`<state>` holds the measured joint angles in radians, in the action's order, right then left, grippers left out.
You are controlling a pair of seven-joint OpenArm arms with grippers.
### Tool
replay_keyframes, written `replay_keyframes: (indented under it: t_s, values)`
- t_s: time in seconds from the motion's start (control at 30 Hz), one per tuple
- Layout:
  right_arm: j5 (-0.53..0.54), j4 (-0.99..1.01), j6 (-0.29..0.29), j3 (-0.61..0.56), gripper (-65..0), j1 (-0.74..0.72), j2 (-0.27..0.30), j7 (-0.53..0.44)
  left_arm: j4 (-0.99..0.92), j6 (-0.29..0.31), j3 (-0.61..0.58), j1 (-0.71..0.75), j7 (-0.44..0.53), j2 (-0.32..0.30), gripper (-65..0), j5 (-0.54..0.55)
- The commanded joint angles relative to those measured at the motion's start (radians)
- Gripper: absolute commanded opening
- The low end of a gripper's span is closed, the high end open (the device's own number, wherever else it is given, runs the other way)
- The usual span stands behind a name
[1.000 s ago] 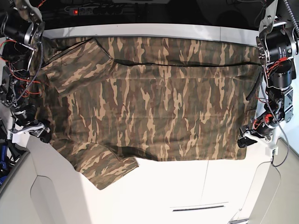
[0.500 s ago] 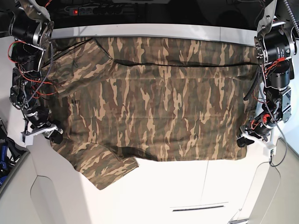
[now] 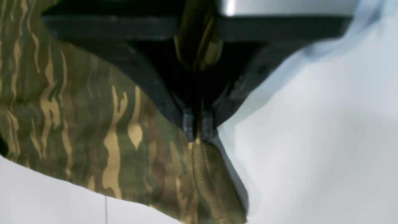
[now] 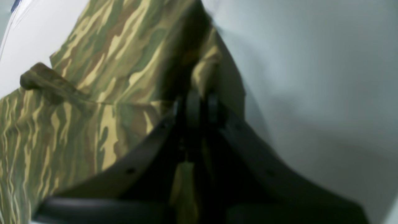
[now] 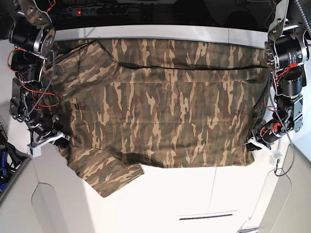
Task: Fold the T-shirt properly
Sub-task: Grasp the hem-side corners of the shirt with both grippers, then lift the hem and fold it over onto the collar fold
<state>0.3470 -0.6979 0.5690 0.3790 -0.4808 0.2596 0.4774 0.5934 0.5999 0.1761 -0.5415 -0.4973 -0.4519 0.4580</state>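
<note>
Camouflage cotton in olive, brown and tan is being shown as a single garment: one T-shirt [image 5: 160, 104], spread flat across one white table [image 5: 194, 194] in the base view. It is lying sideways, with its two short sleeves toward that view's left: one sleeve [image 5: 109, 172] is hanging out over the near part of the table, the other is lying along the far edge. A dark seam line is being seen running across the upper part of the cloth. No container is being seen anywhere.

Two arms are being counted, one at each end of the garment. The left hand [image 3: 197, 129] is being seen in its wrist view with its fingertips [image 3: 187, 124] pressed together on a corner of the cloth, a pinch of fabric being gripped between them and a further fold of it showing up between the black fingers. In the base view this hand [image 5: 252, 142] is sitting at the near corner of the shirt's right-hand edge.

The right hand [image 4: 199, 107] is likewise being seen clamped on the T-shirt [image 4: 93, 102], its two fingertips [image 4: 192, 109] drawn together with a strip of cloth caught between them; the picture is blurred. In the base view it [image 5: 59, 141] is placed at the shirt's left edge, just beside the near sleeve.

One black power strip [image 5: 99, 9] with a red light is lying beyond the table's far edge.
</note>
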Motion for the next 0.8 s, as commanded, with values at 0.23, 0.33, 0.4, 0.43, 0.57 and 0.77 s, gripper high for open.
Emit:
replay_keyframes:
  t_s: [0.23,0.33,0.4,0.43,0.57,0.77]
  values:
    - [0.048,-0.176,0.008,-0.001,-65.0,-0.011,0.016,0.135,0.113,0.098,0.001,-0.057,-0.141,-0.031,-65.0,0.129]
    - [0.102,-0.241,0.008,-0.001,-65.0,0.013,0.030,0.179,0.153,0.098,0.001,-0.056,-0.209,-0.045,-65.0,0.187]
    - [0.127,-0.283,0.008,-0.001,-65.0,0.032,0.043,0.200,0.180,0.098,0.001,-0.056,-0.249,-0.059,-65.0,0.218]
    - [0.135,-0.303,0.008,-0.001,-65.0,0.042,0.050,0.211,0.192,0.098,0.001,-0.056,-0.266,-0.065,-65.0,0.233]
    - [0.192,-0.376,0.010,0.000,-65.0,0.084,0.080,0.247,0.222,0.098,0.001,-0.053,-0.371,-0.084,-65.0,0.310]
    - [0.277,-0.475,0.012,0.003,-65.0,0.145,0.124,0.330,0.267,0.098,0.001,-0.008,-0.435,-0.107,-65.0,0.431]
